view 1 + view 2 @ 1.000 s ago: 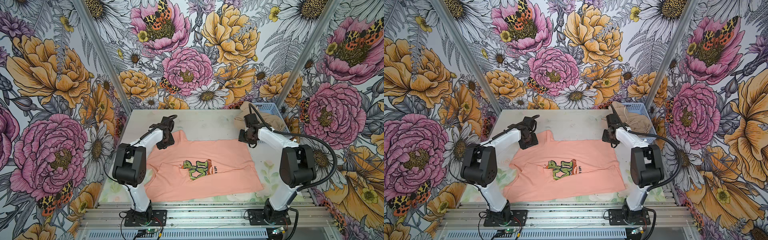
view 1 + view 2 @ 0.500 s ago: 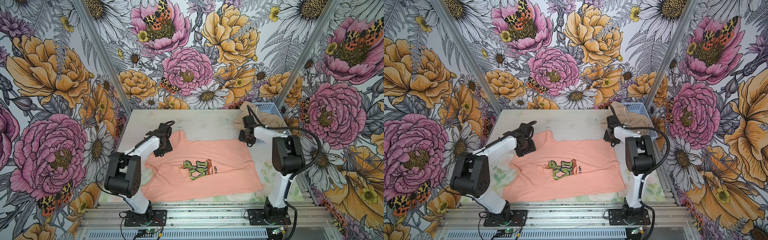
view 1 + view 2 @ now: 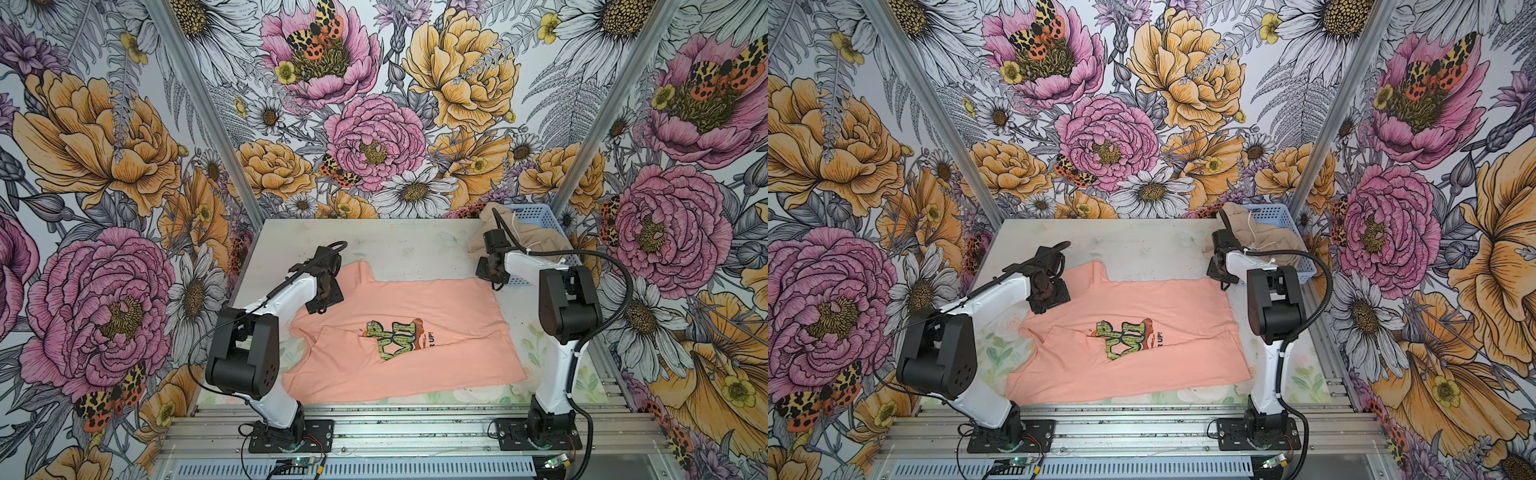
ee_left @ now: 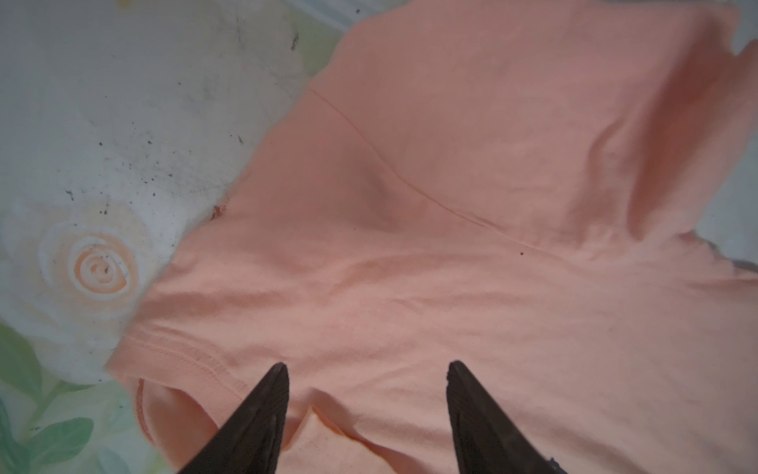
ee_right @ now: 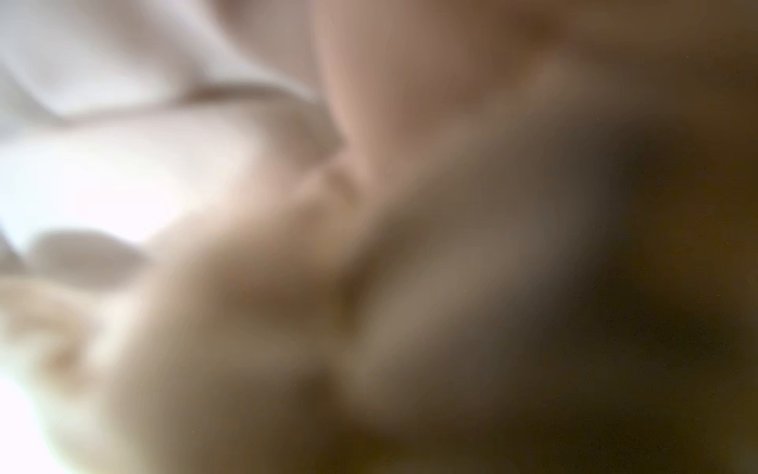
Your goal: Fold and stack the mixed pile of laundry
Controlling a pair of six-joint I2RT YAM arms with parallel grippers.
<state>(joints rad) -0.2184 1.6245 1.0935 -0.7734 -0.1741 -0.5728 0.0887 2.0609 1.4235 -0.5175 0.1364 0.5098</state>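
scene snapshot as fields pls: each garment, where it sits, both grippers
shirt: peach-pink T-shirt spread on the table, graphic up, not yet folded
second garment: beige garment heaped in the blue basket at the far right corner, spilling over its rim
left gripper: open, over the shirt's far left part
right gripper: at the shirt's far right corner beside the basket; jaws hidden, wrist view blurred

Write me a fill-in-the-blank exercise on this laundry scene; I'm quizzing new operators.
1. The T-shirt lies on the table with its print facing ____.
2. The fingers of the left gripper stand ____ above the T-shirt.
3. The beige garment lies partly in the blue basket at the table's far ____ corner.
Missing words: up; open; right.
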